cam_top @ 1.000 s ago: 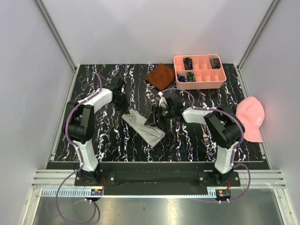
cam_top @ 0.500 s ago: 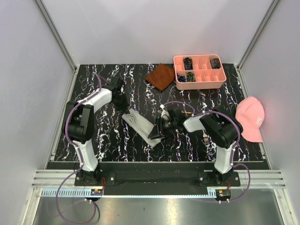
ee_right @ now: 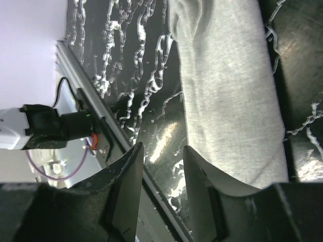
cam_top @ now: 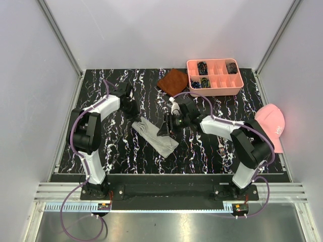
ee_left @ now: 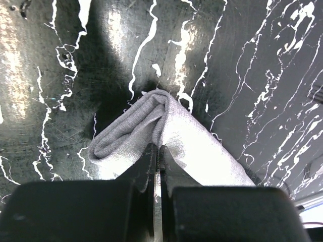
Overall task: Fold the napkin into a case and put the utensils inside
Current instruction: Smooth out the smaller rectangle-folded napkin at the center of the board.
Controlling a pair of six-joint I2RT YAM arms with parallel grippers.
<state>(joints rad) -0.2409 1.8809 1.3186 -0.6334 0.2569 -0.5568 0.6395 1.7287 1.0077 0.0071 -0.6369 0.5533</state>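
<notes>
The napkin point(cam_top: 154, 136) lies folded into a narrow light grey strip, the case, running diagonally at the table's middle. My left gripper point(cam_top: 133, 113) is at its far left end, jaws shut on a raised fold of the napkin point(ee_left: 186, 131), with the fingertips point(ee_left: 150, 156) pressed together. My right gripper point(cam_top: 166, 129) hovers over the strip's right side, open and empty. Its fingers point(ee_right: 201, 191) are above the napkin point(ee_right: 227, 91). The silver fork point(cam_top: 221, 147) lies by the right arm. The dark utensil is not in view.
A rust-brown cloth point(cam_top: 173, 82) and a pink compartment tray point(cam_top: 214, 89) sit at the back. A pink cap point(cam_top: 271, 127) lies at the right edge. The left arm's base point(ee_right: 45, 132) and the table's front rail show in the right wrist view.
My right gripper dipped toward the near end of the napkin, then came back toward the far side over the strip's middle. The left gripper and the napkin have not moved.
</notes>
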